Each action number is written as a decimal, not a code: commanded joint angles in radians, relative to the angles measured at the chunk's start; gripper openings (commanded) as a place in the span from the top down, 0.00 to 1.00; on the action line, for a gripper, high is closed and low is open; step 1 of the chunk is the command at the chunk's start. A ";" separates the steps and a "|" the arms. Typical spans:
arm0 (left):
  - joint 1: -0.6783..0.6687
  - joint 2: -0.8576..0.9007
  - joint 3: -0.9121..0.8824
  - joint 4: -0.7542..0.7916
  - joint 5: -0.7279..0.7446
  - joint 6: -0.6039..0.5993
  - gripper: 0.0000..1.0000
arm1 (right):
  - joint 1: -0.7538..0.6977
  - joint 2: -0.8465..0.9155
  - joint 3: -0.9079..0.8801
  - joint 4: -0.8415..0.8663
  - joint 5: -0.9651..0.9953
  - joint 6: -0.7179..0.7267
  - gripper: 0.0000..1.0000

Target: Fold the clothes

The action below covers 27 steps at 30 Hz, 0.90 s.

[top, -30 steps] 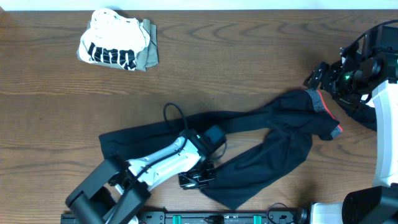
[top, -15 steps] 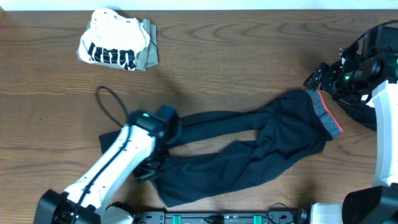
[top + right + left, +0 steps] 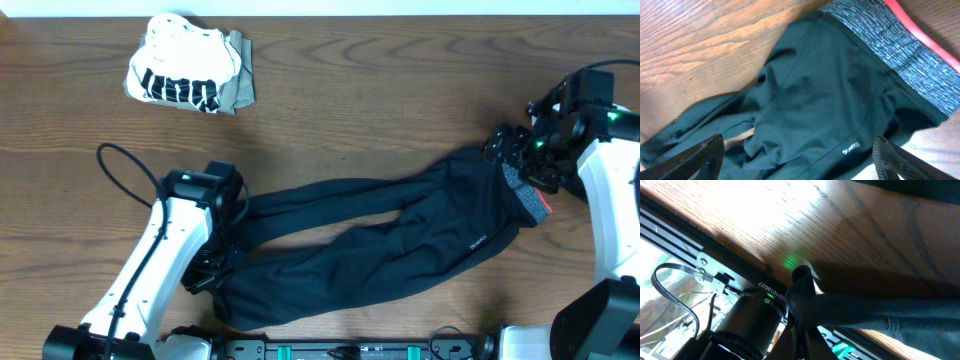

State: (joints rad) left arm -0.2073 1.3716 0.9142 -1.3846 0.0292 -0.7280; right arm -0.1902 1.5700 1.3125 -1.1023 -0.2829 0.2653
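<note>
Straightening of the trousers (image 3: 400,230), spread across the near half of the table (image 3: 400,80), appears in hand: left gripper (image 3: 208,278) clamped on a leg end (image 3: 802,287), right gripper (image 3: 505,148) hanging wide above the waistband (image 3: 900,50), which it should next descend on and pinch.

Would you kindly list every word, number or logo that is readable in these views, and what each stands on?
"251018027": white digits on a black strip, left wrist view; last digits uncertain.
Small white logo on the black trousers: too small to read.
Black print on the white top: illegible.
</note>
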 commanded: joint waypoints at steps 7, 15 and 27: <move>0.126 -0.016 0.012 -0.002 0.031 0.010 0.94 | 0.008 -0.010 -0.080 0.075 0.018 0.101 0.02; 0.171 -0.016 0.012 0.029 0.034 0.014 0.91 | -0.006 -0.010 -0.089 0.069 0.102 0.179 0.01; 0.281 -0.016 0.012 0.062 0.034 0.021 0.91 | -0.082 -0.010 -0.090 0.051 -0.050 0.034 0.01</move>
State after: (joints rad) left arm 0.0521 1.3705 0.9142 -1.3220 0.0719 -0.7242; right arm -0.2863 1.5700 1.2282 -1.0557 -0.2245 0.3878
